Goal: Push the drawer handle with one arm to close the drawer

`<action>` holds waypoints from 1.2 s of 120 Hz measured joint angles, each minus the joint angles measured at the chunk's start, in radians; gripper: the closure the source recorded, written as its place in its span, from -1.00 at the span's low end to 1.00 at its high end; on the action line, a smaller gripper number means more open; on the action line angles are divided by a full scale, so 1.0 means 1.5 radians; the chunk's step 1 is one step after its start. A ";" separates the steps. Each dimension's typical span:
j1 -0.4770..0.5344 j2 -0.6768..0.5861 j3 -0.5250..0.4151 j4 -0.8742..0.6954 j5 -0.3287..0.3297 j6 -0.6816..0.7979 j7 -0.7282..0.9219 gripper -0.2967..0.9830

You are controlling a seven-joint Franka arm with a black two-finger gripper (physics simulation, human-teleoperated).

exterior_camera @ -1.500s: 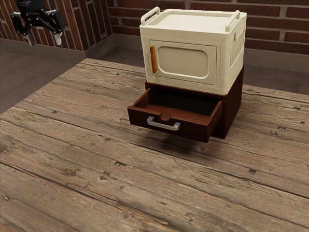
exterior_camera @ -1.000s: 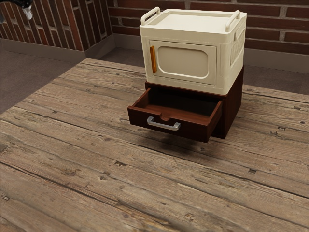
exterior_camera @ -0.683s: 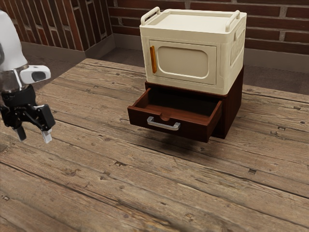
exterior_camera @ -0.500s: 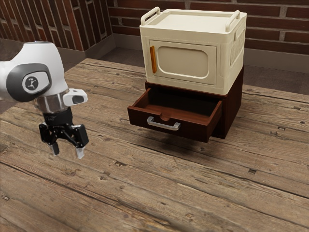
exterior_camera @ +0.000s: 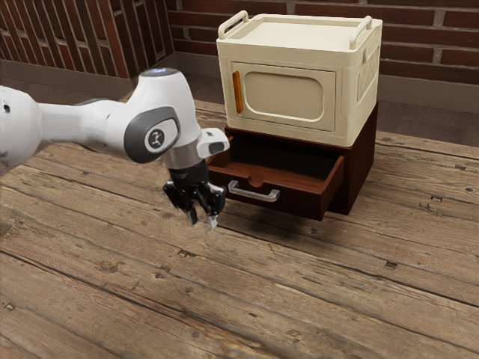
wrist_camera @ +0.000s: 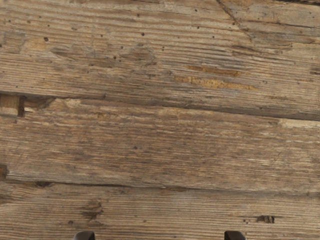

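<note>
Exterior view's got the dark brown wooden drawer (exterior_camera: pixel 305 204) pulled out below a cream boxy cabinet (exterior_camera: pixel 292 97), curved silver handle (exterior_camera: pixel 254 196) near my black hand (exterior_camera: pixel 203 221). It's open, fingers apart, nothing held. Wrist view catches grainy plank counter (wrist_camera: pixel 160 150). Red-brown brick walls (exterior_camera: pixel 415 37) behind.

A: so how's the exterior view set up?
B: shot from above beside the arm (exterior_camera: pixel 166 105), set back, angled down, cream box (exterior_camera: pixel 284 97) at 1 o'clock. wrist view's aimed down, close in. tabletop (wrist_camera: pixel 160 150) planks are shared.
</note>
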 joint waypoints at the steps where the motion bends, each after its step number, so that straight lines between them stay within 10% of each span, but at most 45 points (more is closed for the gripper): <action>1: -0.001 0.005 0.000 0.005 0.000 0.002 0.000 0.14; 41: -0.025 0.101 0.000 0.106 0.004 0.030 0.005 0.62; 144: -0.009 0.251 0.002 0.282 0.008 0.037 0.027 0.69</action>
